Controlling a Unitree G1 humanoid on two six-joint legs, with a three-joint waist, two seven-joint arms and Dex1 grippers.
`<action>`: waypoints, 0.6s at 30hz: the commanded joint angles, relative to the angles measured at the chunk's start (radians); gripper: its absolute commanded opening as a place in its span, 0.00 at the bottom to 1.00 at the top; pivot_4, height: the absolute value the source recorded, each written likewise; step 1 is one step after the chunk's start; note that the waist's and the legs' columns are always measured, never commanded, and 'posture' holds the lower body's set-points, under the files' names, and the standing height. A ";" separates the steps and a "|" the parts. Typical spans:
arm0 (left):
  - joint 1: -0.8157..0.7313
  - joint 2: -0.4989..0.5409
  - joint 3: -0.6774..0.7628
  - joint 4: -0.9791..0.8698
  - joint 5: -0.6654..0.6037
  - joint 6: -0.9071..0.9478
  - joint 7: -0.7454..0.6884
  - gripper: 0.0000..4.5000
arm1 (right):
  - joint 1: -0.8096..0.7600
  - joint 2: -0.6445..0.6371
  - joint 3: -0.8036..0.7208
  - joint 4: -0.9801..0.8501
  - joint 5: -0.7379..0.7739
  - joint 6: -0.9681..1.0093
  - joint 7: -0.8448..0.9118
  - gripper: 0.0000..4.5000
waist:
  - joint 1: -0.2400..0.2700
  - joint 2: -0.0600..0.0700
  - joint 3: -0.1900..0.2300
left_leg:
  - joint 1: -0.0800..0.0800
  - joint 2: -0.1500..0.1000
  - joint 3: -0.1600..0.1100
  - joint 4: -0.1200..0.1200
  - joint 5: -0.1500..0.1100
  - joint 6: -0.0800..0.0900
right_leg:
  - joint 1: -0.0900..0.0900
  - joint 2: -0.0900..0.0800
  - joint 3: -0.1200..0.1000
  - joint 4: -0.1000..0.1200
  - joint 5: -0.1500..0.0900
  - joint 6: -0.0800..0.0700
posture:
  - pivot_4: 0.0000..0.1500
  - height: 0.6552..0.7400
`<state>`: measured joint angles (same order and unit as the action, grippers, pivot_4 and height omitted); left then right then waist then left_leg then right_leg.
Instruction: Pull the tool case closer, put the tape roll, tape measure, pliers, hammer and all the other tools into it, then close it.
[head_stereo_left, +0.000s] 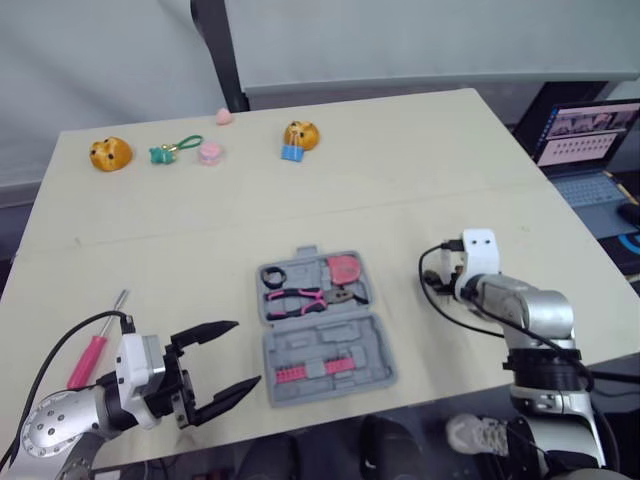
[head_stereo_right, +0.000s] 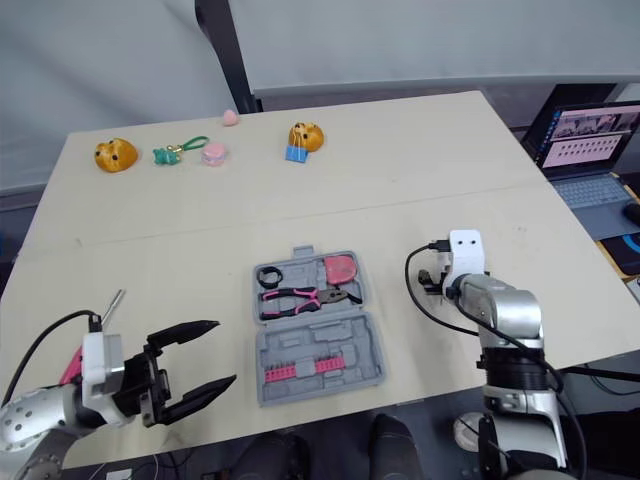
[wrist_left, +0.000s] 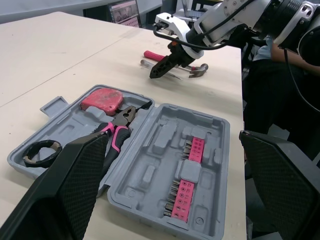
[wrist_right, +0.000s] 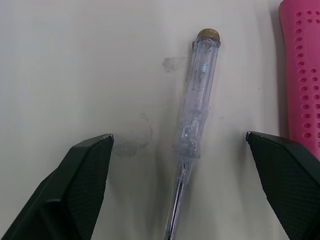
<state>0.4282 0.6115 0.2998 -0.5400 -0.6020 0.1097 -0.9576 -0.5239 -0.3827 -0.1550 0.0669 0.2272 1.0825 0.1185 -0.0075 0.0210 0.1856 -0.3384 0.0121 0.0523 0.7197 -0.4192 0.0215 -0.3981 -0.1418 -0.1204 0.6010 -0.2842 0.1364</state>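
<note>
Pale beige worktop (head_stereo_left: 420, 170), a laptop (head_stereo_left: 590, 140) open beyond its right edge. Near the front, an open grey tool case (head_stereo_left: 300, 350) holds a black tape roll (head_stereo_left: 273, 275), pink-handled pliers (head_stereo_left: 305, 298) and a red tape measure (head_stereo_left: 345, 268) in its far half. The left pincer (head_stereo_left: 247, 352) gapes wide, empty, beside the case. The right pincer (wrist_right: 179, 135), spread wide, straddles a clear screwdriver (wrist_right: 197, 100) beside what may be a pink hammer handle (wrist_right: 300, 75).

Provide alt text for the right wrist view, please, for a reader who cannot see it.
A clear plastic screwdriver with a brass end cap lies on the pale beige tabletop between the open black fingers of the right tool, untouched. A pink dimpled handle lies beside it, apart from it.
</note>
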 joint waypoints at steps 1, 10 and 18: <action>0.008 0.011 0.023 -0.021 0.005 -0.014 -0.001 1.00 | -0.011 0.001 -0.008 0.004 -0.016 -0.029 -0.005 1.00 | -0.001 0.000 0.000 | 0.000 0.000 0.000 0.000 0.000 0.000 | 0.000 0.000 0.000 0.000 0.000 0.000 | 1.00 0.71; 0.003 0.007 0.019 -0.019 0.013 -0.014 0.002 1.00 | -0.011 0.015 -0.015 0.018 -0.022 -0.030 -0.017 0.62 | -0.004 0.000 0.000 | 0.000 0.000 0.000 0.000 0.000 0.000 | 0.000 0.000 0.001 0.000 0.000 0.000 | 1.00 0.71; 0.002 0.000 0.007 -0.016 0.022 -0.015 0.004 1.00 | -0.011 0.021 -0.020 -0.001 -0.024 -0.006 -0.021 0.02 | 0.002 0.000 0.000 | 0.000 0.001 0.000 0.000 0.000 0.000 | 0.000 0.000 0.001 0.000 0.000 0.000 | 1.00 0.71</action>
<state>0.4260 0.6116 0.3029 -0.5397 -0.5828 0.1090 -0.9551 -0.5335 -0.3575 -0.1583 0.0833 0.2157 1.0610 0.1184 -0.0053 0.0210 0.1855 -0.3384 0.0129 0.0518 0.7196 -0.4192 0.0215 -0.3981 -0.1421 -0.1194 0.6012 -0.2842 0.1364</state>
